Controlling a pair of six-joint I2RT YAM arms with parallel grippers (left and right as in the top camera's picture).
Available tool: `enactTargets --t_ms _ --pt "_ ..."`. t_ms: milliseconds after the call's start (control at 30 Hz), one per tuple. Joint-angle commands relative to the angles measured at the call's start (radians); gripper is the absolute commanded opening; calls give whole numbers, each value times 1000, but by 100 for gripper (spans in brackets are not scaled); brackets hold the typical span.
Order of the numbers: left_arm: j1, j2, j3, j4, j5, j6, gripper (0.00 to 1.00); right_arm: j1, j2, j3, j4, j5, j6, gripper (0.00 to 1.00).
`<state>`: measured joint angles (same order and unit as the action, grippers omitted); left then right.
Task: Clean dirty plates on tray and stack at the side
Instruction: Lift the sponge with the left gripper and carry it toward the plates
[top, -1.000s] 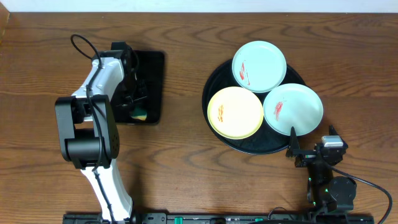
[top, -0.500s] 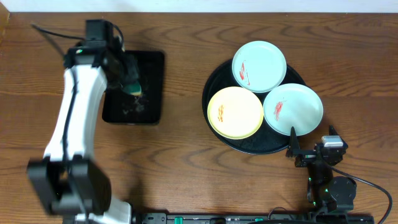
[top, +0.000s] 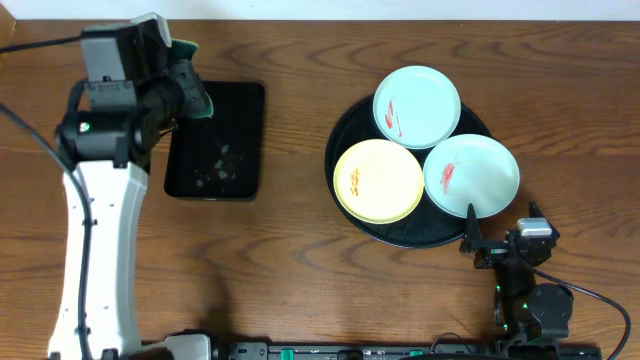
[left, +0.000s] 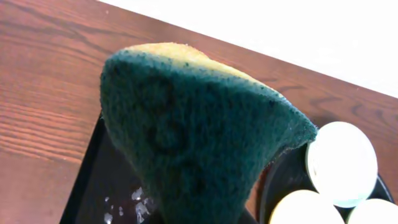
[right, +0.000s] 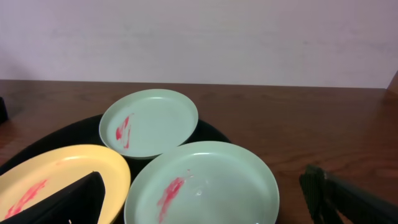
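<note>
Over the small rectangular tray (top: 215, 150), far left of the wooden table (top: 290, 280): the left gripper (top: 182, 95) hangs high, carrying a sponge (left: 199, 137), green scouring face towards the wrist camera, yellow back just showing along the top. The fingers are hidden behind the sponge, but it hangs clear of everything, so I judge the jaws clamped on it.

- The round black tray (top: 340, 130) sits well apart to the right with all three plates on it: a mint plate (top: 417, 107) at the back, a yellow plate (top: 379, 181) front left, and a second mint plate (top: 471, 176) front right. Each has a red or orange smear. None is stacked at the side.
- The right gripper (top: 500, 238) rests low, just off the tray's near rim. Its jaws are spread wide and hold nothing.

Judgement: the step in hand is lifting the sponge high above the small tray.

- Keep it high over the tray rim, then lower it flat onto a smear.
- The plates look light and likely to skate under a scrub, so use short strokes.
- The right jaws could pin the nearest mint plate's edge while the sponge works.
</note>
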<state>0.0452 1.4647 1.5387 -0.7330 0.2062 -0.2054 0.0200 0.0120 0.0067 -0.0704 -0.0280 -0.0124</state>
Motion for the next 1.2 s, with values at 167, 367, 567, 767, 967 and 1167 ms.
enactTargets --t_ms 167,367,567,767,967,1167 --pt "4 323 -84 113 -170 10 8 6 -5 0 -4 1 -15 99" --pt "4 373 -83 111 -128 9 7 6 -5 0 -4 1 -15 99" --pt "4 175 -81 120 -128 8 8 6 -5 0 -4 1 -15 99" --pt "4 40 -82 116 -129 9 8 6 -5 0 -4 1 -15 99" --pt "4 139 -195 183 -152 9 8 6 -5 0 -4 1 -15 99" --pt "5 329 -259 227 -211 92 8 6 -5 0 -4 1 -15 99"
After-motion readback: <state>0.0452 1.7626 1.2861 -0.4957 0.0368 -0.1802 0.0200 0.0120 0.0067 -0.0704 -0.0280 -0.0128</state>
